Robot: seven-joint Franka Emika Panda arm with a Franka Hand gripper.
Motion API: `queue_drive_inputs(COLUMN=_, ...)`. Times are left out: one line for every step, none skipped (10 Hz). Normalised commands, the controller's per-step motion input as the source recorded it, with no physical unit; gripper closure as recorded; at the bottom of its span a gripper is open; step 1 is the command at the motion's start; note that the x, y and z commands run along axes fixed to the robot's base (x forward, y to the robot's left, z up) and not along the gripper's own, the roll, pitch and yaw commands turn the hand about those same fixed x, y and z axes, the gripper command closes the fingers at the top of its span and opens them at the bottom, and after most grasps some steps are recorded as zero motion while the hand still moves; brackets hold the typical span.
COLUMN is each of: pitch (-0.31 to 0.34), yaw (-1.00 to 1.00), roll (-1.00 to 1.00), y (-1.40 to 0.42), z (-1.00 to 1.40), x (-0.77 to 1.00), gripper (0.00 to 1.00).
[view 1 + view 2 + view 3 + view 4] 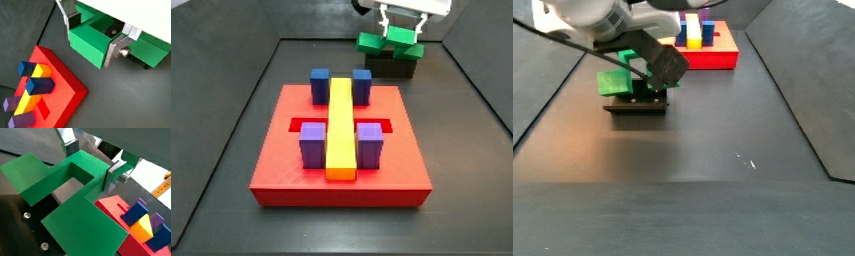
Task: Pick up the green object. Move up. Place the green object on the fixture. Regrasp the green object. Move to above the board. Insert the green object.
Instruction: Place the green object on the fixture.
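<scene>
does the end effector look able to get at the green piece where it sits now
Probably yes: the end effector is already at the green piece above the fixture, a finger on either side, the piece between.

The green object (pixel 392 42) is bright green above the black fixture (pixel 393 64), between the gripper (pixel 98 31)'s silver fingers (pixel 119 49). The board (pixel 278 170) is red, bearing a yellow bar (pixel 341 128), two blue blocks (pixel 321 85) and two purple blocks (pixel 372 145).

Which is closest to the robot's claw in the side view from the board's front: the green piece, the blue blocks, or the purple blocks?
From the gripper:
1. Green object, between its fingers, above the fixture.
2. Blue blocks, at the board's far end.
3. Purple blocks, farther forward, flanking the yellow bar.
</scene>
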Motion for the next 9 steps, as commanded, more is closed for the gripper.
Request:
queue_drive_inputs(pitch=0.103, yaw=-0.26, roll=-0.29, y=0.26, z=-0.12, x=0.7, gripper=1.0)
queue_drive_inputs(pitch=0.006, yaw=-0.24, roll=-0.33, y=0.26, z=-0.08, x=0.57, gripper=1.0)
queue_drive_inputs(pitch=0.0, yaw=-0.21, roll=-0.41, y=0.27, z=0.0, x=0.25, gripper=1.0)
queue_drive_inputs(pitch=-0.146, yaw=-0.15, roll=-0.36, y=0.13, z=0.01, x=0.0, gripper=1.0)
queue_drive_inputs(pitch=-0.163, yaw=-0.07, roll=-0.24, y=0.0, z=-0.02, x=0.0, gripper=1.0)
queue_drive_inputs(pitch=-0.283, yaw=-0.02, roll=-0.31, y=0.0, z=-0.03, x=0.0, gripper=1.0)
queue_drive_inputs(pitch=-0.446, yaw=0.0, roll=-0.27, y=0.0, z=0.0, x=-0.17, gripper=1.0)
queue_drive_inputs(pitch=-0.669, yaw=0.06, roll=-0.21, y=0.0, z=0.08, x=-0.15, gripper=1.0)
queue_drive_inputs(pitch=-0.429, yaw=0.08, roll=0.0, y=0.0, z=0.07, x=0.03, gripper=1.0)
